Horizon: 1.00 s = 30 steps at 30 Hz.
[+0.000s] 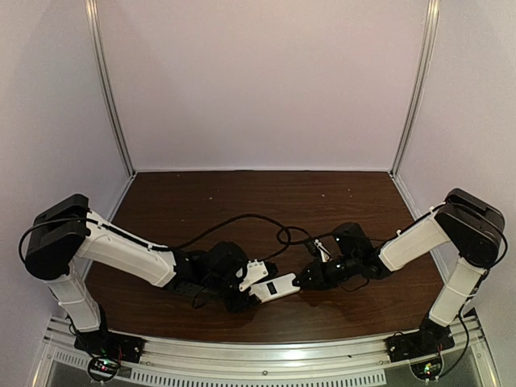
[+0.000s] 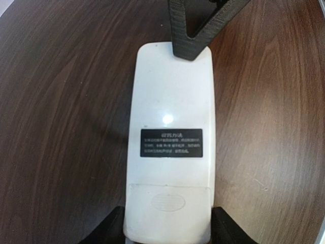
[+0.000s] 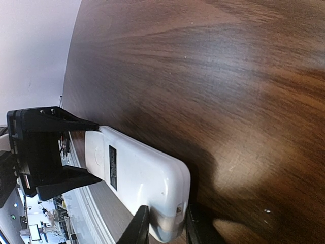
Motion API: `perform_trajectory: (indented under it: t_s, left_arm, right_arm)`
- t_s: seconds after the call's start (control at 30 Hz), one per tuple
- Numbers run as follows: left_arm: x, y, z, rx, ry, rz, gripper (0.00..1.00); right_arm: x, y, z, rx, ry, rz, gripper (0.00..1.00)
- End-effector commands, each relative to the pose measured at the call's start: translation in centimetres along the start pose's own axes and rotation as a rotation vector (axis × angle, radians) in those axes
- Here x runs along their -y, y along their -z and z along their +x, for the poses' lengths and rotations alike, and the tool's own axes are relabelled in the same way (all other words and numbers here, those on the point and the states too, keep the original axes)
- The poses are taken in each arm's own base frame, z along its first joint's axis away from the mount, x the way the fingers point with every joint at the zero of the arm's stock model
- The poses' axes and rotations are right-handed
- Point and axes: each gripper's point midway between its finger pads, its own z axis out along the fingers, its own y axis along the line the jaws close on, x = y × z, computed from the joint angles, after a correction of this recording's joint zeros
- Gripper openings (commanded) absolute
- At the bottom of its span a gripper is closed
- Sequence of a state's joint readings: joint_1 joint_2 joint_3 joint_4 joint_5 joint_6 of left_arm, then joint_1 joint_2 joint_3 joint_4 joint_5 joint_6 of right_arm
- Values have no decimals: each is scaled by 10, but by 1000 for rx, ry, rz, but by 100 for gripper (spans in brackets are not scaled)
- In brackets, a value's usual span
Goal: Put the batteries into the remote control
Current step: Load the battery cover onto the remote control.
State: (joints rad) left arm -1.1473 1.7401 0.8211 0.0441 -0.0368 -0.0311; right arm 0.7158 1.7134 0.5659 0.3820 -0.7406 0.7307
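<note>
Dark wood-grain table (image 1: 242, 193), pale walls (image 1: 258, 81) on 3 sides. White left arm (image 1: 121, 246) and right arm (image 1: 411, 238) reaching inward from the near edge, meeting front of centre. Black cables (image 1: 242, 219) looping behind the wrists. Between the 2 wrists, remote control (image 1: 274, 288), white back up, face hidden, low over the tabletop; touching it or not, cannot tell. Cover end between the jaws of the opening left gripper (image 2: 169, 231), 1 black finger beside each long edge. Opposite rounded end clamped in right gripper (image 3: 163, 227), 1 finger on the white back, the other beneath. Mid-back, black label (image 2: 171, 143) with white print. Nearer the left wrist, battery cover (image 2: 169, 203) seated flush, oval grip patch on it.
</note>
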Motion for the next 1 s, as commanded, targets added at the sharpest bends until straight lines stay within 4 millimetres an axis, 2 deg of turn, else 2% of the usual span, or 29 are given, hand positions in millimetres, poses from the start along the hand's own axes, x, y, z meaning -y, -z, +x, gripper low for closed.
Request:
perform_trajectory:
  t_s: [0.0, 0.23, 0.5, 0.67, 0.77, 0.87, 0.97]
  left_arm:
    - [-14, -13, 27, -72, 13, -45, 58]
    - [-13, -10, 23, -67, 14, -40, 68]
    - [-13, 6, 8, -9, 16, -32, 97]
    - [0, 30, -13, 92, 26, 49, 97]
    - [-1, 48, -23, 149, 68, 49, 98]
    - [-10, 68, -28, 213, 137, 7, 97]
    - [-28, 93, -30, 291, 251, -79, 97]
  right_arm:
    - [7, -10, 25, -94, -4, 19, 25]
    - [6, -9, 24, -92, -1, 19, 25]
    - [6, -6, 21, -85, 0, 29, 30]
    - [6, -2, 18, -77, -5, 34, 35]
    - [6, -1, 19, -78, -12, 31, 38]
    - [4, -1, 20, -77, -19, 19, 38]
    - [0, 0, 19, -72, -20, 5, 37]
